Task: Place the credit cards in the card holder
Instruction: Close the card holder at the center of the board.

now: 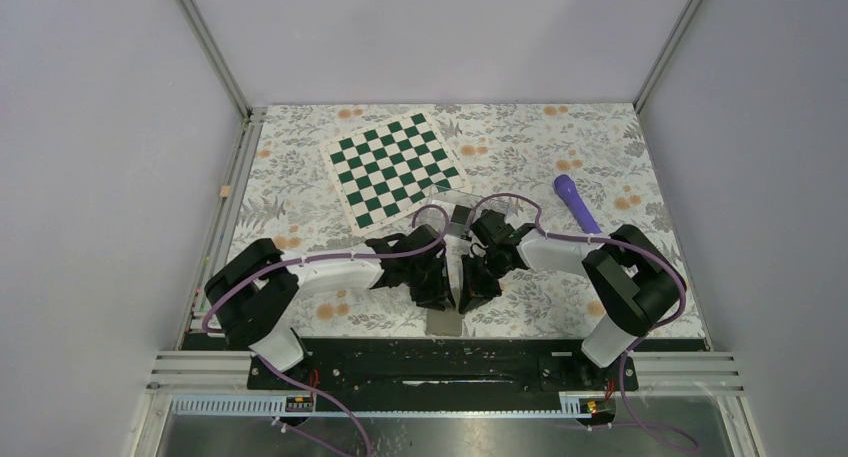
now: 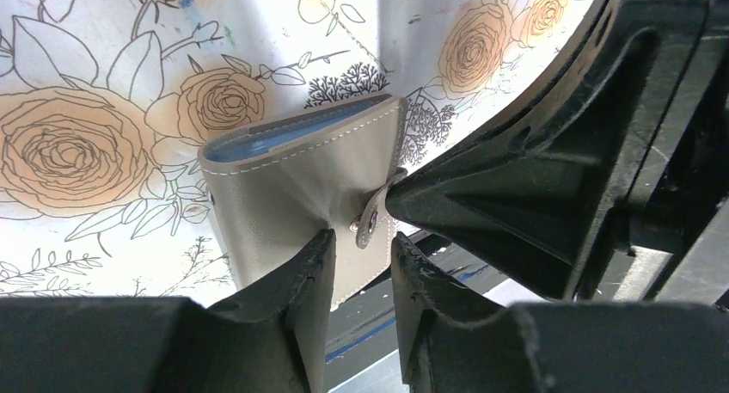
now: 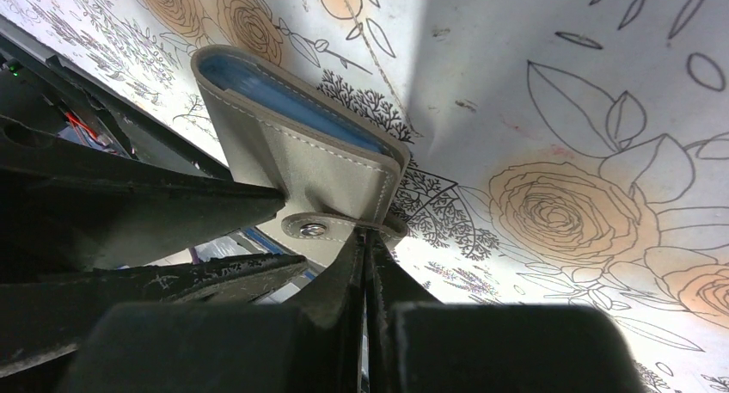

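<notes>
The right gripper (image 3: 365,238) is clenched tight, its two fingers pressed together with no gap, pinching the free end of the snap strap (image 3: 331,228) of the taupe wallet (image 2: 284,178). The left gripper (image 2: 361,242) is released part way. Its fingers (image 2: 314,260) stand apart on either side of the wallet's lower corner, with the strap's metal snap showing in the gap. One fingertip touches the wallet's face, where the leather puckers, but the jaws are not closed on it.

The left wrist view shows the right gripper's dark tip meeting the strap from the side. The right wrist view shows the two left fingers reaching in from the left, one against the wallet's face and one below it. Both show a light-blue lining at the wallet's folded top edge. Whether credit cards lie inside cannot be told.

Only the top view shows the rest of the floral table (image 1: 600,147). A clear box sits beyond the wallet, farther from the arm bases. A green-and-white chessboard mat (image 1: 395,167) lies beyond the wallet and to the left. A purple stick-shaped object (image 1: 575,202) lies well apart to the wallet's right.
</notes>
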You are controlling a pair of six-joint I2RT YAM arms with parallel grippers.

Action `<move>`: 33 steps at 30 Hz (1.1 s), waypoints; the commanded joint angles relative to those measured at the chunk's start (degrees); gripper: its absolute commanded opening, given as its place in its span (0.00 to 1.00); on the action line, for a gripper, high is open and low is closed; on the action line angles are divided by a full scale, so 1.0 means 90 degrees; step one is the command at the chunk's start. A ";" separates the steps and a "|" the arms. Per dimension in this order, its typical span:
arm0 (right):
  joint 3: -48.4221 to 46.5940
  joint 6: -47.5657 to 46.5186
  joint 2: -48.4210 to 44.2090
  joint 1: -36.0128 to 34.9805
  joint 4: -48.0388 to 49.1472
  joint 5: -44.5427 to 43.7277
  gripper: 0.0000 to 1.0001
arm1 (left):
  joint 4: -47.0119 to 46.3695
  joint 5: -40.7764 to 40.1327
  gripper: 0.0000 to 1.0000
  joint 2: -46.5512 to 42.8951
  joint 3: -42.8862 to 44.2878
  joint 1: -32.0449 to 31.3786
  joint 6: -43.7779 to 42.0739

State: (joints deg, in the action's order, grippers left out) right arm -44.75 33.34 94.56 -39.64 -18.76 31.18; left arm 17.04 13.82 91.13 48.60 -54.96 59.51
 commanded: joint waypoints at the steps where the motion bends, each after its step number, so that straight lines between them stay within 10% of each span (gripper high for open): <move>1: -0.0042 -0.0057 0.0158 -0.0124 -0.0100 -0.0172 0.00 | 0.0115 -0.0134 0.31 0.0051 0.0028 0.0010 -0.0145; 19: -0.0151 -0.0073 0.0018 -0.0136 -0.0194 -0.0140 0.00 | -0.0234 -0.0114 0.00 0.0151 -0.0118 0.0013 -0.0127; 33: -0.0514 -0.0189 -0.0464 -0.0142 -0.0461 -0.0321 0.01 | 0.0080 -0.0183 0.00 -0.0245 -0.0087 0.0004 -0.0102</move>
State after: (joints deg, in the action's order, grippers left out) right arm -47.09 32.80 92.33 -40.14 -21.63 29.34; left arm 16.86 13.41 91.72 48.14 -54.92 58.72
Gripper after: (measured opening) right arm 0.017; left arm 0.006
